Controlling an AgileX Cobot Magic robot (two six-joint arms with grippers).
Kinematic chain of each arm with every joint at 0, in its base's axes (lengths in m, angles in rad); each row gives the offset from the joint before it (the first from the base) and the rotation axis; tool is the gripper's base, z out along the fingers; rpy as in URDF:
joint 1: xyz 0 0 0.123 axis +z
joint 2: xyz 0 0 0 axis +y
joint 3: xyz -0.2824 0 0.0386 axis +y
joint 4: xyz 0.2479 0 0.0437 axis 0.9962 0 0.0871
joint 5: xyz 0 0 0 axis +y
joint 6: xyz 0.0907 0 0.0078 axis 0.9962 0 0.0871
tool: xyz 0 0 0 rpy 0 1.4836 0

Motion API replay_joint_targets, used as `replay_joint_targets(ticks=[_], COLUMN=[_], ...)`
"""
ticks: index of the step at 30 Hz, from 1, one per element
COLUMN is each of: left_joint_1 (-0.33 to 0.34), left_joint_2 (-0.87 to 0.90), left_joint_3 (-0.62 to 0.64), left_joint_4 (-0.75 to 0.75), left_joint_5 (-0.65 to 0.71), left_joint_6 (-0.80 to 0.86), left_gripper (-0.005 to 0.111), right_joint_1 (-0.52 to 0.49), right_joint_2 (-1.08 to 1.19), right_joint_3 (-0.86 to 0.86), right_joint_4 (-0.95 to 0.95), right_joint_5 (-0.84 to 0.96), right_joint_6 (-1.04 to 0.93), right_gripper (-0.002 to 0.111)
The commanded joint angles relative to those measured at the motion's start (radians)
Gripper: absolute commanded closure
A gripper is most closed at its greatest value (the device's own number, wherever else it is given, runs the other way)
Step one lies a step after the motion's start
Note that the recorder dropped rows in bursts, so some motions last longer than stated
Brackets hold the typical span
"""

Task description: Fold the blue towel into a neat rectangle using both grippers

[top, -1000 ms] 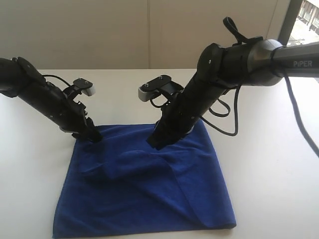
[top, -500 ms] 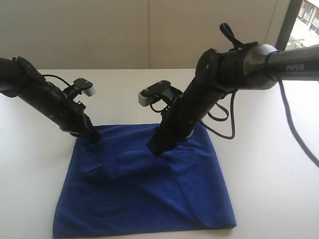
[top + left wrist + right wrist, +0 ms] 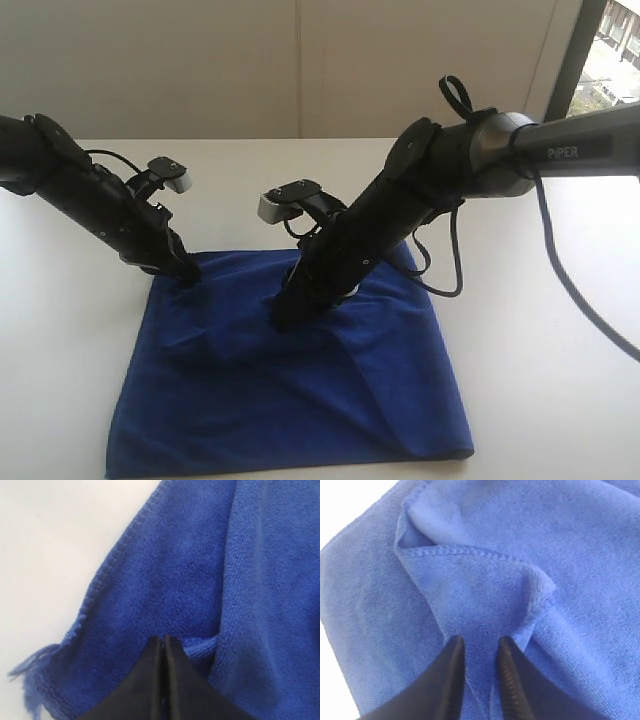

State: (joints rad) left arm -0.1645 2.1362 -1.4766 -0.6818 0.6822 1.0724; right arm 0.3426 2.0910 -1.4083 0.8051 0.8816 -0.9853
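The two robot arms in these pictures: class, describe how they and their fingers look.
Both arms are black. The right arm has a dark grey tube lettered "PiPER", looping black cables and a small grey-edged plate. The left arm carries a similar plate. The fingers are narrow, black and tapered.

Towel (image 3: 300, 400) lies on table (image 3: 540, 330), near centre. Left gripper (image 3: 185, 272) at its far-left corner; right gripper (image 3: 285, 315) on its middle, right of that.
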Motion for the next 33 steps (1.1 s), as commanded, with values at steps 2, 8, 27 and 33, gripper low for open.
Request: replay_joint_targets(ticks=[2,8,27,33], left_joint_1=[0.003,0.003,0.003,0.003], left_joint_2=[-0.005,-0.037,-0.132,-0.168], left_joint_3=[-0.003,-0.003,-0.003,-0.003], left_joint_4=[-0.017,-0.017,-0.036,-0.055], left_joint_5=[0.021,0.027,0.038,0.014], left_joint_6=[0.001,0.001,-0.012,-0.01], left_gripper=[0.107,0.107,0.107,0.107], right_joint_1=[-0.004,-0.004,0.182,0.256], right_joint_2=[-0.003,-0.012,-0.069,-0.069], right_joint_3=[0.003,0.003,0.003,0.003], right_joint_4=[0.01,0.026,0.034,0.034], right_joint_5=[0.022,0.101,0.205,0.191], right_joint_6=[-0.013,-0.035,-0.061,-0.061], right_gripper=[0.099,0.108,0.108,0.108])
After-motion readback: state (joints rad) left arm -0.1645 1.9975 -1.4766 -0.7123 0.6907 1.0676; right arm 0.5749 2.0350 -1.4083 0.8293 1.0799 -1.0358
